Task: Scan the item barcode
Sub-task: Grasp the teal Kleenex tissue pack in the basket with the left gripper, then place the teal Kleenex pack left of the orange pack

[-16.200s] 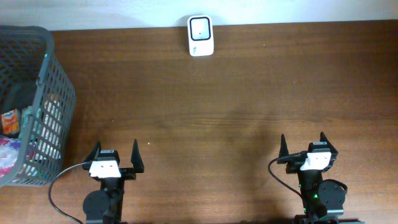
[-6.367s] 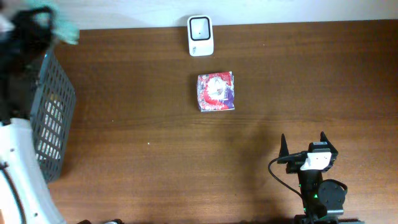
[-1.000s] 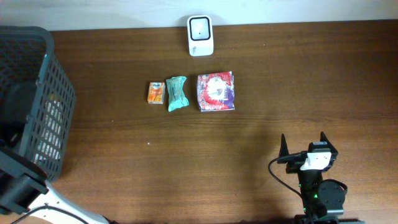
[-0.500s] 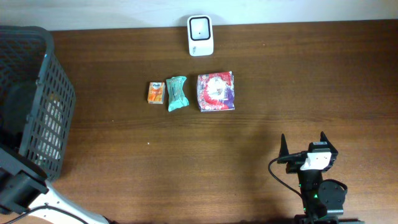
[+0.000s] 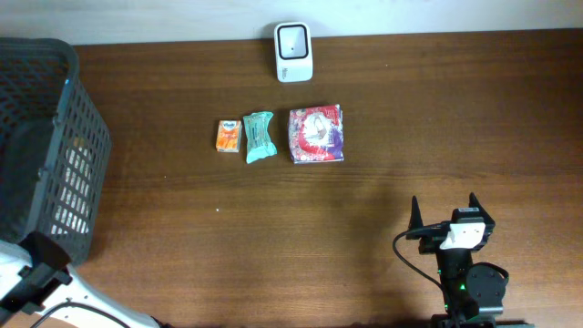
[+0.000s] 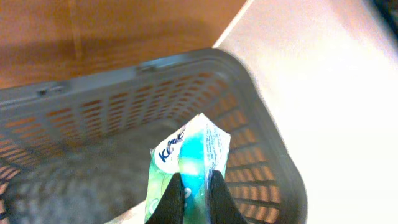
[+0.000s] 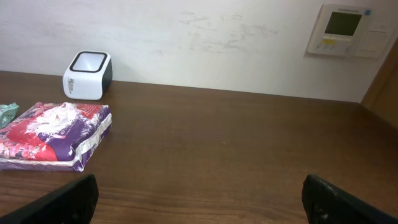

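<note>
— Left gripper [image 6: 193, 190]?
— Clamped on a blue-green packet [image 6: 189, 155], bottom centre of its wrist view, grey basket [image 6: 273, 162] behind it.
— Right gripper [image 5: 444, 204]?
— Spread wide, lower right overhead. Scanner [image 5: 293, 52] sits top centre.

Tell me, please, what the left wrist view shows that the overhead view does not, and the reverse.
Only the left wrist view shows the left fingers, shut on a blue-green packet.
Only the overhead view shows the scanner, the orange packet, the teal packet and the red pack in a row on the table, and the right fingers, open and holding nothing.
Both views show the grey basket.
</note>
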`<state>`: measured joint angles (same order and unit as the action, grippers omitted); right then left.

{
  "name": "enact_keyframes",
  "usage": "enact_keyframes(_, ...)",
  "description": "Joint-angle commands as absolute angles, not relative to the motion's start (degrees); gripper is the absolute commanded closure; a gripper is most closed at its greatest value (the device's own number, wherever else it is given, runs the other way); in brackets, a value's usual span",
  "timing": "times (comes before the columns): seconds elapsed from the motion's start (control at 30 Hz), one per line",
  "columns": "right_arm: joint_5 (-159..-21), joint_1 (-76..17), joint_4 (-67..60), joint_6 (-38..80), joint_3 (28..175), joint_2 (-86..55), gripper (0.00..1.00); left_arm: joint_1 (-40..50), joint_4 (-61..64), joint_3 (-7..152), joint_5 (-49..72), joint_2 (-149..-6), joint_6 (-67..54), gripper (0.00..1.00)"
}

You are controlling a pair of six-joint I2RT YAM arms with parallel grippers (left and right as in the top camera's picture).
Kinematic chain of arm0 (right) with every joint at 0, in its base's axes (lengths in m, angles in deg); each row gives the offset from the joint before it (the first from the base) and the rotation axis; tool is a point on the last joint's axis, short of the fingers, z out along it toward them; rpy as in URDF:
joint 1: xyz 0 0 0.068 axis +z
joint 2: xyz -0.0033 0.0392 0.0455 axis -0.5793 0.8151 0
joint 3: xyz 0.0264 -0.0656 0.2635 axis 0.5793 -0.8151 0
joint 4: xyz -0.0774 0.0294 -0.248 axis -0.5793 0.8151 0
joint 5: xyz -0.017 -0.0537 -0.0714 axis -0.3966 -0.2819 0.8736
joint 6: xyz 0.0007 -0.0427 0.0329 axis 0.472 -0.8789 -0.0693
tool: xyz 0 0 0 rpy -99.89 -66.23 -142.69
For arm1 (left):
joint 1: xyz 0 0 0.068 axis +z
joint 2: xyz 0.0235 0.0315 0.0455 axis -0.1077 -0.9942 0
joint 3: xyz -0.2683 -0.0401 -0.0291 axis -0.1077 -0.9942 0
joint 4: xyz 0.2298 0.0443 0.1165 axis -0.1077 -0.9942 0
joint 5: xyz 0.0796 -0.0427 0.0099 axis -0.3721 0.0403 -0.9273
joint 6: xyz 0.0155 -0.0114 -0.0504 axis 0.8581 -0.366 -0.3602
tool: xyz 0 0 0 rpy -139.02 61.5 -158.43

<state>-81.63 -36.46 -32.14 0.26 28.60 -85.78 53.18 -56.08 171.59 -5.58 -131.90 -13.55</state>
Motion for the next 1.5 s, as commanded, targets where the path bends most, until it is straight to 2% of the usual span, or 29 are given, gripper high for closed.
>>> enact_keyframes(0.0,-81.1,-36.1,-31.9,-0.2,28.2,-86.1,0.02,49.2,-53.4,172.4,12.5,-129.4,-13.5,1.0)
enact_keyframes(0.13,-81.1,-36.1,-31.9,-0.2,28.2,-86.1,0.02,36.4,-50.1,172.3,13.4,-129.4,-3.2,1.0)
enact_keyframes(0.2,-81.1,-36.1,-31.9,-0.2,28.2,-86.1,0.02,28.6,-49.5,171.9,9.5,-129.5,0.3,1.0)
enact_keyframes(0.33,-81.1,-36.1,-31.9,-0.2,28.2,-86.1,0.02,17.4,-50.4,162.5,7.4,-129.6,11.7,1.0)
enact_keyframes(0.47,-81.1,-36.1,-31.9,-0.2,28.2,-86.1,0.02,9.0,-45.2,139.2,-12.5,-129.6,11.7,1.0)
enact_keyframes(0.63,-81.1,-36.1,-31.9,-0.2,28.2,-86.1,0.02,6.2,-28.0,114.1,-14.7,-129.6,11.7,1.0)
enact_keyframes(0.77,-81.1,-36.1,-31.9,-0.2,28.2,-86.1,0.02,6.2,-15.8,101.6,-13.8,-129.6,14.5,1.0)
enact_keyframes(0.83,-81.1,-36.1,-31.9,-0.2,28.2,-86.1,0.02,6.0,-12.1,98.1,-11.9,-129.8,19.5,1.0)
enact_keyframes(1.0,-81.1,-36.1,-31.9,-0.2,28.2,-86.1,0.02,5.8,-4.3,89.7,-12.0,-129.8,19.7,1.0)
enact_keyframes(1.2,-81.1,-36.1,-31.9,-0.2,28.2,-86.1,0.02,5.7,-1.5,89.7,-9.2,-129.8,20.4,0.97)
enact_keyframes(1.23,-81.1,-36.1,-31.9,-0.2,28.2,-86.1,0.02,5.7,-1.0,89.7,-9.1,-129.8,20.8,0.92)
enact_keyframes(1.27,-81.1,-36.1,-31.9,-0.2,28.2,-86.1,0.02,5.7,-0.9,89.7,-9.1,-129.8,20.8,0.64)
enact_keyframes(1.37,-81.1,-36.1,-31.9,-0.2,28.2,-86.1,0.02,5.8,-1.0,89.7,-9.1,-129.2,20.8,0.46)
enact_keyframes(1.47,-81.1,-36.1,-31.9,-0.2,28.2,-86.1,0.02,5.9,-0.9,90.4,-9.1,-126.6,20.8,0.48)
